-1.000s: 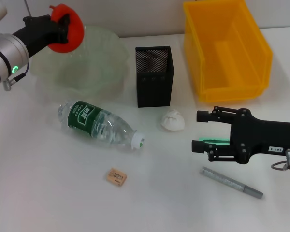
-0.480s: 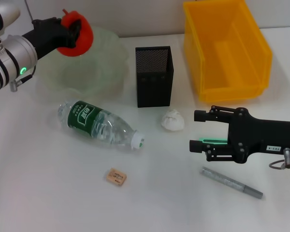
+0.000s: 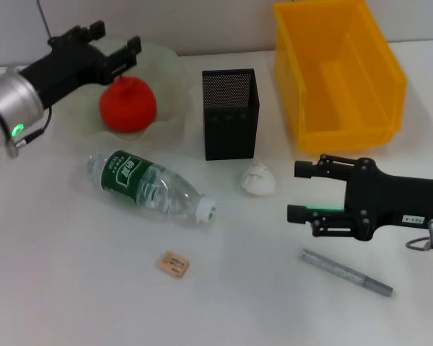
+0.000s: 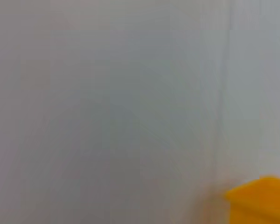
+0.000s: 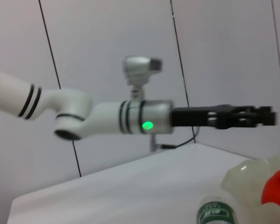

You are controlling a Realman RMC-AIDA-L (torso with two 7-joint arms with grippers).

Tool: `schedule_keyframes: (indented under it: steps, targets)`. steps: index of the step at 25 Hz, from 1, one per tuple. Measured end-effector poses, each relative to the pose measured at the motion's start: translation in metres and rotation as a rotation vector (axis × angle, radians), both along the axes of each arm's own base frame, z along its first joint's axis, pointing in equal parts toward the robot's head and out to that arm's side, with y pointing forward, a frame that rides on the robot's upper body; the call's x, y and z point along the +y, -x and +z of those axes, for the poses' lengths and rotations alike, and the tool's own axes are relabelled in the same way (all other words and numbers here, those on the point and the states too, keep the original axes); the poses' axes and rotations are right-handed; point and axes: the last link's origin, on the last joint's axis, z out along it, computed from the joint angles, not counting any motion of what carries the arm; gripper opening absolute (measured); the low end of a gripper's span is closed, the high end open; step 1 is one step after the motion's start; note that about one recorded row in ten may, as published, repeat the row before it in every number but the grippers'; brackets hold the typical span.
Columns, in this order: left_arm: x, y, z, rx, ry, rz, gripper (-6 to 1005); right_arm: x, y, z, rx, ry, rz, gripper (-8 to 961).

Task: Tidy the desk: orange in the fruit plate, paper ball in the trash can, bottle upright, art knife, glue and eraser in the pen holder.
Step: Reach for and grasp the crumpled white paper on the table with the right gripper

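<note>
So, head view first: the orange point(image 3: 128, 105) is sitting in the pale green fruit plate point(image 3: 169, 86) at the upper left of the frame, and the left gripper point(image 3: 114, 46) hangs just above and behind it with its fingers spread apart, holding nothing. The right gripper point(image 3: 298, 192) is at the middle right, fingers apart too, empty, close to the paper ball point(image 3: 257, 179) that lies just below the black mesh pen holder point(image 3: 230, 113). The bottle point(image 3: 150, 186) lies on its side left of centre, cap pointing toward the lower right; the eraser point(image 3: 175, 263) is below it and the art knife point(image 3: 346, 272) lies flat at the lower right, right under the right arm. Yellow trash can point(image 3: 338, 72) fills the upper right. I can't spot the glue anywhere. Left wrist view is basically blank wall with a corner of the yellow bin at the lower right — no fingers visible. Right wrist view shows the left arm stretched across the frame, with the plate, a bit of orange and the bottle label along the bottom right. My guess at the risks: the ball is soft and light, so a sloppy pinch could shove it against the holder instead of lifting it — and the bottle looks ready to roll if bumped.
</note>
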Motion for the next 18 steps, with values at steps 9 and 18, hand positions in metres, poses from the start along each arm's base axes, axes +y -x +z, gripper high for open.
schedule_keyframes:
  steps: [9,18]
  targets:
    - [-0.088,0.044,0.005,-0.083,0.018,-0.157,773,-0.001,0.004,0.033,0.060,-0.064,-0.009,786]
    - [-0.159,0.074,-0.015,-0.035,0.081,-0.231,813,0.026,0.037,0.081,-0.131,0.056,-0.144,786]
